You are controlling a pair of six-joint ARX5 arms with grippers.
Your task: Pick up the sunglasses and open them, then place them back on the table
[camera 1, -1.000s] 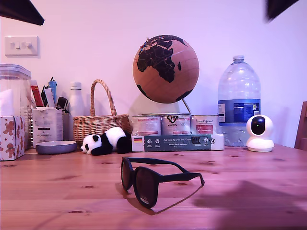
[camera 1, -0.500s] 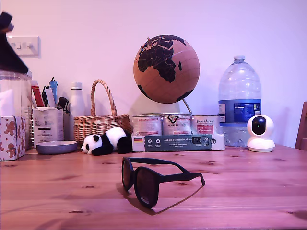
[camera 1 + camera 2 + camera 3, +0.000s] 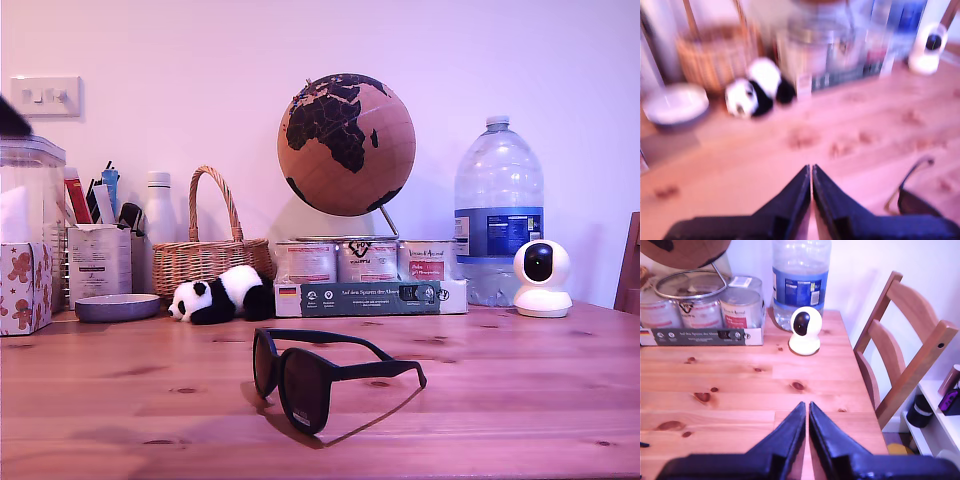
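Observation:
The black sunglasses (image 3: 305, 385) stand on the table (image 3: 520, 400) near its front edge, arms unfolded and pointing toward the exterior view's right. Nothing touches them. The blurred first wrist view shows part of one lens and an arm of the sunglasses (image 3: 912, 200) beside my first gripper (image 3: 811, 172), which is shut and empty above the wood. My second gripper (image 3: 807, 407) is also shut and empty, above the table (image 3: 740, 375) near a white camera (image 3: 803, 330). In the exterior view only a dark sliver of an arm (image 3: 12, 120) shows at the left edge.
Along the back stand a globe (image 3: 346, 143), a tray of cans (image 3: 365, 275), a water bottle (image 3: 498, 210), the white camera (image 3: 541, 277), a toy panda (image 3: 220, 293), a basket (image 3: 208, 258) and a bowl (image 3: 116, 306). A wooden chair (image 3: 900, 350) stands past the table's end.
The dark arm shapes at the exterior view's top corners have left the picture; only a sliver remains at its left edge. Their shadows on the wood have faded. The sunglasses have not moved.

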